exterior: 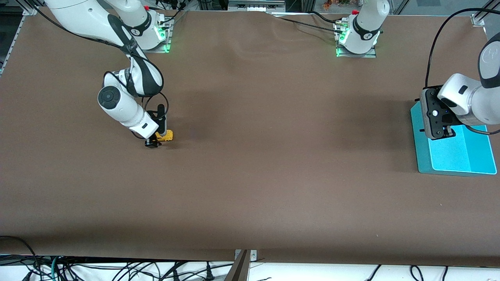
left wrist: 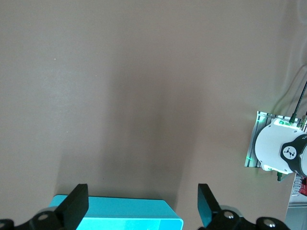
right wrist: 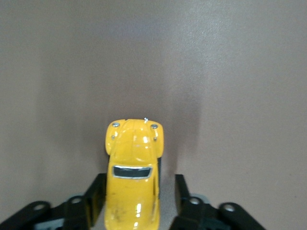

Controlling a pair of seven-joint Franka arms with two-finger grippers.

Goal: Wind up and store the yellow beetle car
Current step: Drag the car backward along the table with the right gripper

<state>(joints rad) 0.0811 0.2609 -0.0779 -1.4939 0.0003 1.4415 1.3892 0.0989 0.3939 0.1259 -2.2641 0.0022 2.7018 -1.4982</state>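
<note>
The yellow beetle car (exterior: 166, 136) stands on the brown table toward the right arm's end. In the right wrist view the car (right wrist: 133, 167) sits between the fingers. My right gripper (exterior: 158, 135) is low around the car with its jaws open. One finger lies against the car's side and the other finger (right wrist: 180, 187) stands a small gap off it. My left gripper (exterior: 443, 132) waits open and empty over the edge of a teal box (exterior: 457, 156), which also shows in the left wrist view (left wrist: 120, 215).
The teal box sits at the left arm's end of the table. The two arm bases (exterior: 357, 39) stand along the table edge farthest from the front camera. Brown table surface (exterior: 273, 156) stretches between car and box.
</note>
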